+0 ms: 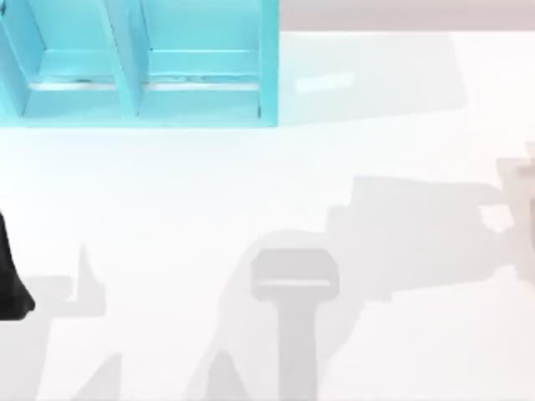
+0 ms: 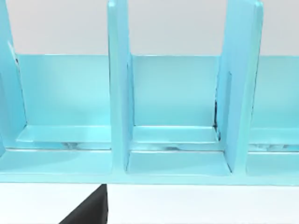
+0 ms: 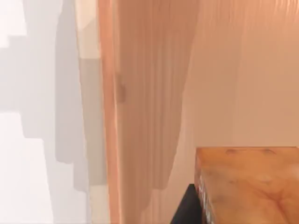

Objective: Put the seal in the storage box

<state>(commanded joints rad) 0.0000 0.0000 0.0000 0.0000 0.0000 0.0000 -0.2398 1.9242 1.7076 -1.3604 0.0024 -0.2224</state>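
White table [image 1: 251, 184] carries every element of the scene, with arm shadows falling across its near half. A dark part of the right gripper [image 3: 189, 207] lies against the flank of an orange-brown wooden block, taken to be the seal [image 3: 247, 186], close under the right wrist camera. Whether that gripper is clamped on the block or merely beside it cannot be told. A pale tan form [image 1: 520, 180] at the table's right edge cannot be identified with certainty. The left gripper [image 2: 88, 212] appears as a dark wedge just in front of the storage box [image 2: 119, 93], and its spread likewise cannot be told. The left arm [image 1: 12, 276] sits at the table's left edge. The storage box [image 1: 267, 75], a light blue rack of upright dividers, stands at the far left corner of the table, and the compartments in view hold nothing. By this evidence the seal is well apart from the box, and the carry across and the placing into a compartment appear not yet done.
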